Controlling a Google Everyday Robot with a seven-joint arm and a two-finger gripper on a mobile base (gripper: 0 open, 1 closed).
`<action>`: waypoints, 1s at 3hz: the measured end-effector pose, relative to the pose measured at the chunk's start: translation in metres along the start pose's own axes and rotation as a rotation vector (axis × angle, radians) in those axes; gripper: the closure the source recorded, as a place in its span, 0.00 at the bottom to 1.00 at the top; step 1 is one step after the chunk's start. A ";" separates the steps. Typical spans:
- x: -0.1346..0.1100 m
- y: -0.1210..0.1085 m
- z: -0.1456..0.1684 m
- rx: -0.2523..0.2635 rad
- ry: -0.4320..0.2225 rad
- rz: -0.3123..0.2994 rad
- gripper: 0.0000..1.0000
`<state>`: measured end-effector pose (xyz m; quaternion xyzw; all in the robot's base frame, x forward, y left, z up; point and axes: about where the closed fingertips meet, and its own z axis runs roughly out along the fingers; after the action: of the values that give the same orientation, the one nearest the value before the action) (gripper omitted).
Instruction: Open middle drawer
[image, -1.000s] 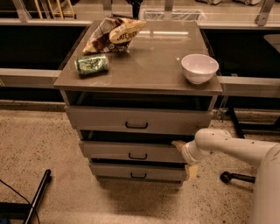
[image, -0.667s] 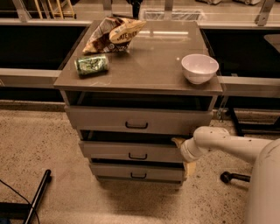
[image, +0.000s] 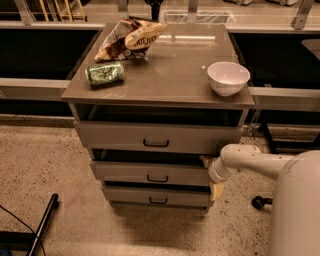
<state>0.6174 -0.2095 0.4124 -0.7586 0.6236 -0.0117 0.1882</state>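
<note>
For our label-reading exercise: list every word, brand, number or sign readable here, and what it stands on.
Crumpled brown-and-white snack bag: large dark letters, roughly "ATE JUL", blurred, not certain.
Green can lying on its side: print too blurred to read.
White round bowl, grey-beige metal middle drawer, gripper at that drawer's right end: no text.

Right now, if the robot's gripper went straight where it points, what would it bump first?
Probably the middle drawer, at its right end; the gripper sits just beside it. Depth is unclear.
</note>
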 end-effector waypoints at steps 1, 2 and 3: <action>0.003 0.001 0.004 -0.014 0.009 0.019 0.25; 0.006 0.001 0.007 -0.024 0.013 0.035 0.27; 0.008 0.001 0.008 -0.036 0.014 0.044 0.27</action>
<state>0.6203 -0.2148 0.4027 -0.7478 0.6417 -0.0016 0.1702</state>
